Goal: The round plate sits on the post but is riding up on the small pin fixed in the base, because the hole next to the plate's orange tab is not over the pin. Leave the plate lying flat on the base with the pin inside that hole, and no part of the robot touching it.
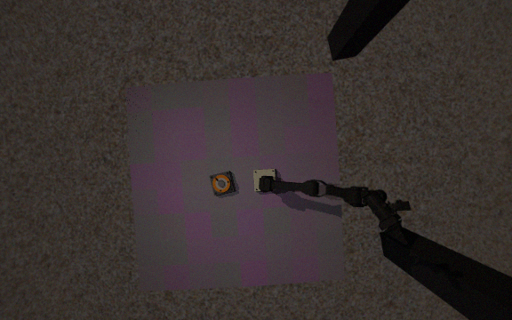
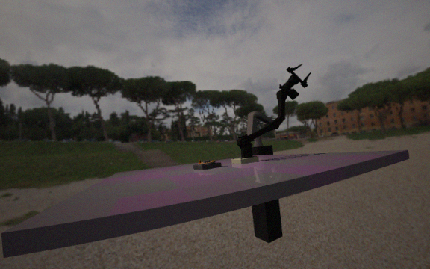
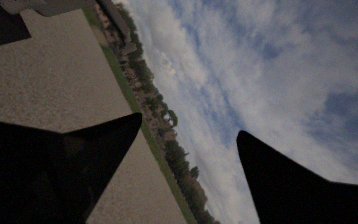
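Overhead, gripper (image 2: pixel 300 75) gapes wide (holding nothing), touching nothing.

Patchwork table (image 2: pixel 293 179) — pines (image 2: pixel 92 82), gravel (image 1: pixel 38 67).

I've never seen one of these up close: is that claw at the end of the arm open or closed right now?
Open. In the wrist view the gripper has its two dark fingers far apart, with only sky and ground between them.
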Available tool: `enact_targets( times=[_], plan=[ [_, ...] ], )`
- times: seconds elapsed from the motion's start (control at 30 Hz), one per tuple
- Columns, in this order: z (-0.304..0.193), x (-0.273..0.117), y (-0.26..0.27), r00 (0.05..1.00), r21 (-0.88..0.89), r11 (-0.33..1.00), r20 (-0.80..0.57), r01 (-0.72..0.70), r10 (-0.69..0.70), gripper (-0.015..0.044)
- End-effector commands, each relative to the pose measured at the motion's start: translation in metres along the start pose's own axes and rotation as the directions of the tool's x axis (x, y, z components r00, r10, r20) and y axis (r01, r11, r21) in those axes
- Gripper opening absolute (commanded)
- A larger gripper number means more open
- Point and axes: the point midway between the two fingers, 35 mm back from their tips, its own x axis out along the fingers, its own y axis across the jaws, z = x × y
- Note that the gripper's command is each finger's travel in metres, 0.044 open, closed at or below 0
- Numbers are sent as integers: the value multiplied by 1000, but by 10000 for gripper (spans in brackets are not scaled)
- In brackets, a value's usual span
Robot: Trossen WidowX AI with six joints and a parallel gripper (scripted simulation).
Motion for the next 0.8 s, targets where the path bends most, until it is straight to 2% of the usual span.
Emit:
enact_targets(
  times=[0.0,0.03,0.07,0.27,0.47,0.63,0.77],
  plan=[
    [1,-1,-5,1000,-3,1000,8,8,-8,374],
    [0,-3,-25,999,-1,999,25,40,-40,347],
    [-6,-7,-66,992,32,993,33,118,-119,321],
    [-20,-16,-129,970,81,968,30,237,-240,164],
    [-58,-48,-229,897,169,883,-10,437,-442,6],
    [-89,-79,-295,816,248,787,-22,564,-578,0],
    [-128,-109,-346,726,262,686,-104,679,-679,0]
  ],
)
